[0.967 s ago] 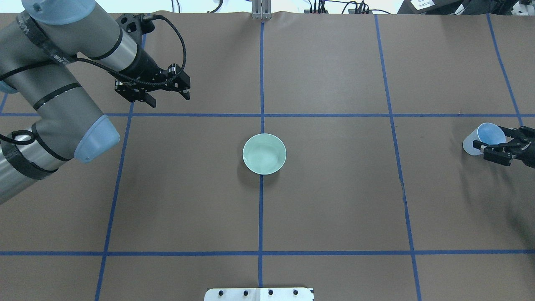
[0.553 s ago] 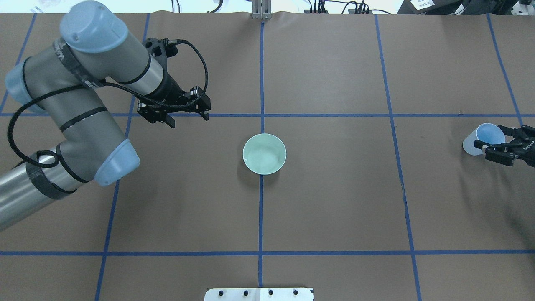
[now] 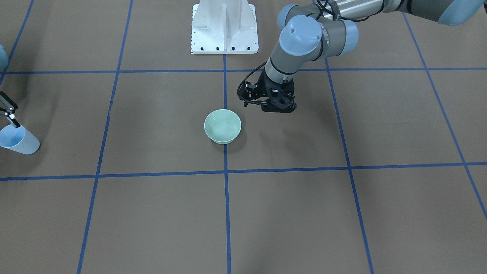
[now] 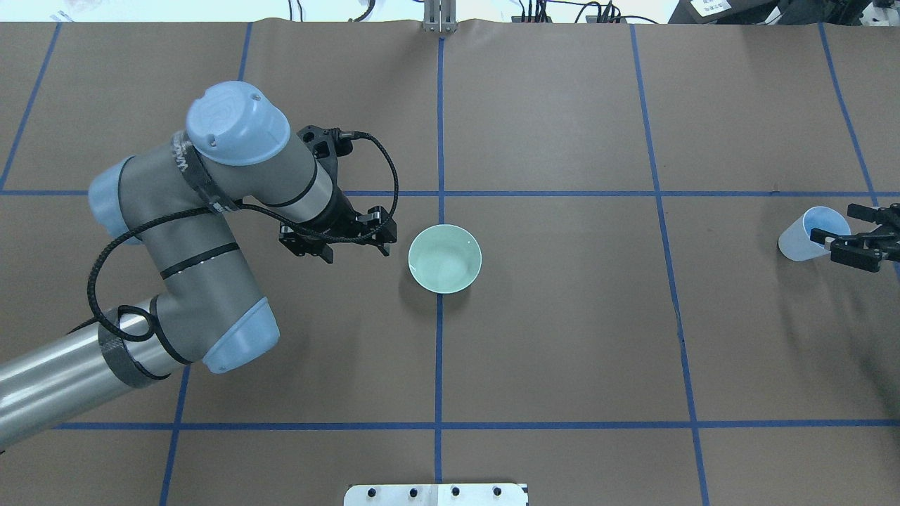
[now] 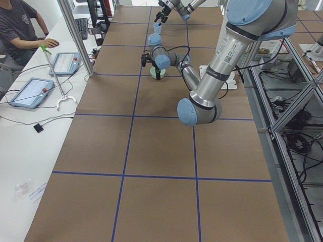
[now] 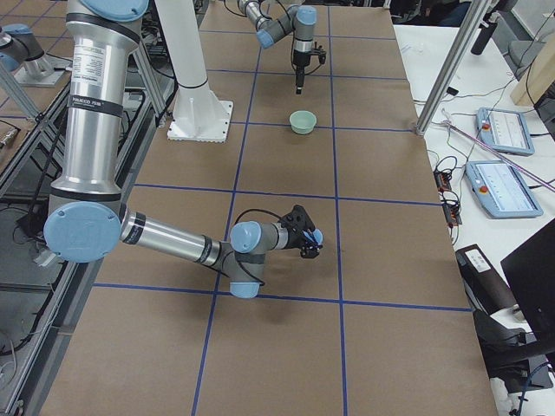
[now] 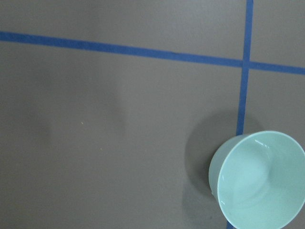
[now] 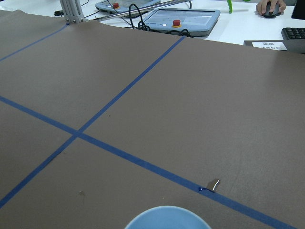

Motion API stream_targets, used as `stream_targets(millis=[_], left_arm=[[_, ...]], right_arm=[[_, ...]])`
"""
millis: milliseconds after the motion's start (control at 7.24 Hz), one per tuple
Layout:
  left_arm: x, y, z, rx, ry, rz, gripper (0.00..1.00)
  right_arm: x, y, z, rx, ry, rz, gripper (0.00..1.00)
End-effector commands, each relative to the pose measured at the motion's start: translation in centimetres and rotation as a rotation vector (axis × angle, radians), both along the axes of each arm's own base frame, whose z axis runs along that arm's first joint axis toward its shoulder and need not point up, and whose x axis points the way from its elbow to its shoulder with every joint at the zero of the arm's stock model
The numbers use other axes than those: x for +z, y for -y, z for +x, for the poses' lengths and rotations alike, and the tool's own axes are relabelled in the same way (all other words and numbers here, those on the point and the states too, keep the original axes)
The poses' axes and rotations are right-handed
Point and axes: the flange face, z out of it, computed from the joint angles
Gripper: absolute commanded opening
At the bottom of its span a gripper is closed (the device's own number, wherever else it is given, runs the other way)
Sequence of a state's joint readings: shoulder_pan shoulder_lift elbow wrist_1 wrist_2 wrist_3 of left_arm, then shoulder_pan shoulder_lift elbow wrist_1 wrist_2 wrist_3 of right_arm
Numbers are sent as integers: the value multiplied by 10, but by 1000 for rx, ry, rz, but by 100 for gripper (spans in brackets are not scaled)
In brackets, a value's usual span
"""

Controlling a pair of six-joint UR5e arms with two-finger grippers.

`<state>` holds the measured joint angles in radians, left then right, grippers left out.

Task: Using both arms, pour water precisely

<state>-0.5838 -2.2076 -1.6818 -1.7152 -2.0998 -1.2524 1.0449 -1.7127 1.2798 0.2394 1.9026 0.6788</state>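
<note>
A pale green bowl (image 4: 445, 258) stands at the table's middle; it also shows in the front-facing view (image 3: 222, 126) and the left wrist view (image 7: 257, 179). My left gripper (image 4: 356, 251) hangs open and empty just left of the bowl, apart from it. A light-blue cup (image 4: 808, 235) stands at the far right edge, also in the front-facing view (image 3: 19, 140). My right gripper (image 4: 834, 223) is open, with its fingers either side of the cup's rim. The right wrist view shows only the cup's rim (image 8: 167, 218), no fingers.
Blue tape lines divide the brown table cover. The white pedestal (image 3: 224, 28) stands at the robot's side of the table. An operator (image 5: 20, 30) sits at a side table with tablets (image 5: 31, 92). Aluminium posts (image 6: 447, 74) stand along that far edge.
My left arm has swung from the far left down to just left of the bowl. My right gripper has drawn back a little to the right; the cup has stayed put.
</note>
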Motion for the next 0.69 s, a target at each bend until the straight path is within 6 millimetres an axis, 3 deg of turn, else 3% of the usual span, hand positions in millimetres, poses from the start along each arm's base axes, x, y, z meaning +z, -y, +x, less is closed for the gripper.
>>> stream_targets(millis=[0, 276, 553], left_arm=[[-15, 0, 39, 19, 11, 0, 91], [-18, 8, 49, 17, 20, -4, 91], [-7, 16, 54, 10, 40, -17, 90]], right_arm=[[-13, 27, 34, 0, 14, -30, 99], [-22, 61, 50, -13, 4, -125, 99], [-15, 69, 61, -12, -13, -214, 99]])
